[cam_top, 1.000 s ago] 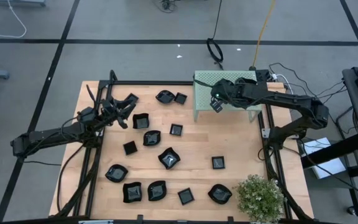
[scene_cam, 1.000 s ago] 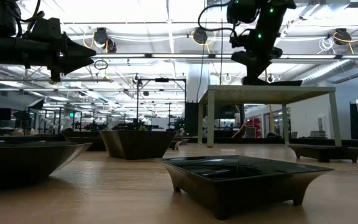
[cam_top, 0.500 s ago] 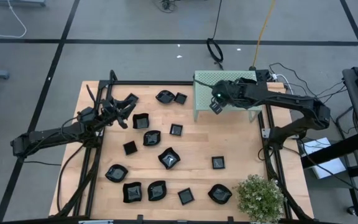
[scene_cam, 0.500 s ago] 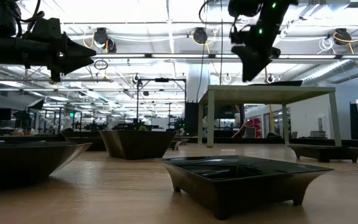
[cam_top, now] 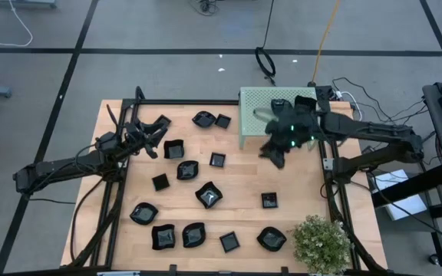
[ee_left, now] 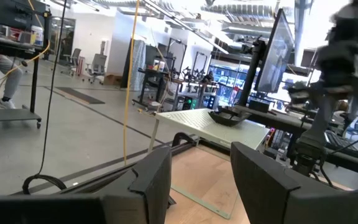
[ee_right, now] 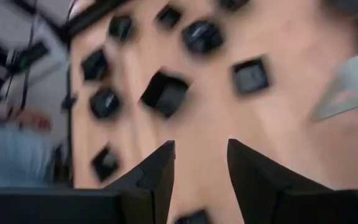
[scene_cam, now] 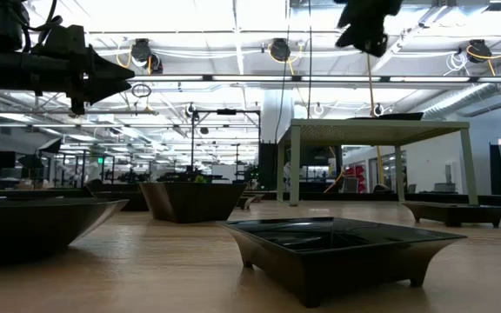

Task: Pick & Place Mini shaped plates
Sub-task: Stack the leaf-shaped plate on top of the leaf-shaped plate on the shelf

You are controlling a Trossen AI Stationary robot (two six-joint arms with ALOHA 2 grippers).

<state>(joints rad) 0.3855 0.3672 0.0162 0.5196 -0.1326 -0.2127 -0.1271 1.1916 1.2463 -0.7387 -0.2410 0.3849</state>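
The right pincer (cam_top: 276, 153) hangs spread and empty, just off the pale green box (cam_top: 261, 103) that carries two plates (ee_left: 227, 116). Below it, mini shaped plates (cam_top: 209, 195) dot the desk (cam_top: 244, 184). Best drop squarely over one rim. The left pincer (cam_top: 153, 136) waits spread, well apart.

Wooden desk (cam_top: 240, 184) with a black frame round its edges. Pale green perforated box (cam_top: 261, 103) stands at the far edge of the desk, upside down like a small table on legs; a bushy green plant (cam_top: 321, 242) sits at the near right corner. Grey floor around, with a yellow cable (cam_top: 324, 31) and a black cable loop (cam_top: 265, 61) beyond the desk.
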